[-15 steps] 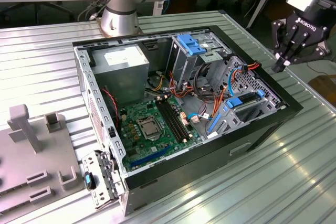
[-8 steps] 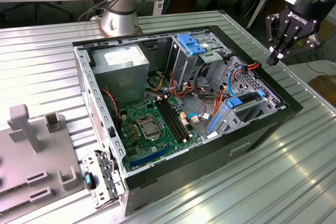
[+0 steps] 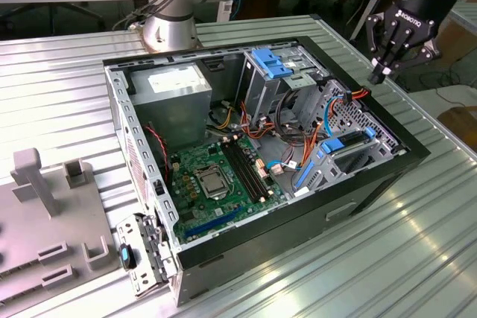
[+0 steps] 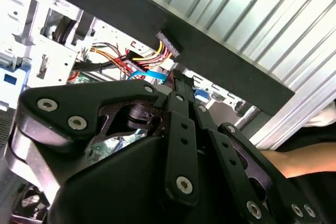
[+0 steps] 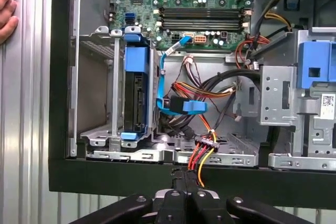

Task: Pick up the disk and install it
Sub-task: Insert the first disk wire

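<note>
Exterior view: gripper (image 3: 378, 76) hangs over the rim of the computer case (image 3: 298, 217) at the exterior view's right, its fingers pinched together with nothing between them. The disk (image 3: 346, 153) sits in the bay below, blue rails showing, apart from the tool. Second wrist view: gripper (image 4: 178, 85) comes to a closed point near the power plug (image 4: 168, 43) on its red and yellow wires, above the black case wall. Judgement: a straight descent here could catch that plug or strike the wall. First wrist view: the disk (image 5: 135, 95) stands on edge between the metal walls of its cage and looks seated; whether it is fully home I cannot tell. The blue cable (image 5: 181, 106) and the wire bundle lie just beside it, so a reach inward could snag them or tug a connector loose. A person's hand (image 5: 5, 9) rests on the table outside the case; a sideways swing could meet it.
</note>
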Motion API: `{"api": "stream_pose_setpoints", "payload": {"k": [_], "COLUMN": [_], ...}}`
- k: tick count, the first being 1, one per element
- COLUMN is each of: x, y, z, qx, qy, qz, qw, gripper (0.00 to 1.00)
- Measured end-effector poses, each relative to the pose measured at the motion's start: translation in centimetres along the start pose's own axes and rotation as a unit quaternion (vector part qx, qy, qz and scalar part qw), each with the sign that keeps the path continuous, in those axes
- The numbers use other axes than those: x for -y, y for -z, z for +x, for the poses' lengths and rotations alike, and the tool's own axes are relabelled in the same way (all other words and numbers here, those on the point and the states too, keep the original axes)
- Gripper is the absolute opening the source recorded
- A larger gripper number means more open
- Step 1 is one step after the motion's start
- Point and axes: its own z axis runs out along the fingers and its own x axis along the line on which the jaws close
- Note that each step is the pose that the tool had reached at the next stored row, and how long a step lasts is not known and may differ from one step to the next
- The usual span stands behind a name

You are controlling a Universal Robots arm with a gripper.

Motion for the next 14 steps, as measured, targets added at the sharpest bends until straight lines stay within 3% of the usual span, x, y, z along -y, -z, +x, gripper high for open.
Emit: {"api": "stream_pose_setpoints", "payload": {"k": [5, 8, 11, 14], "x": [0.02, 0.04, 0.04, 0.04], "y": [-0.13, -0.21, -0.29, -0.41], "z": [-0.11, -0.15, -0.17, -0.18], "qx": [0.0002, 0.0004, 0.0005, 0.0009], "qy": [0.042, 0.071, 0.105, 0.143], "qz": [0.0029, 0.0048, 0.0071, 0.0097], "qw": [0.9991, 0.9975, 0.9945, 0.9896], "gripper": [0.11, 0.11, 0.11, 0.11]}}
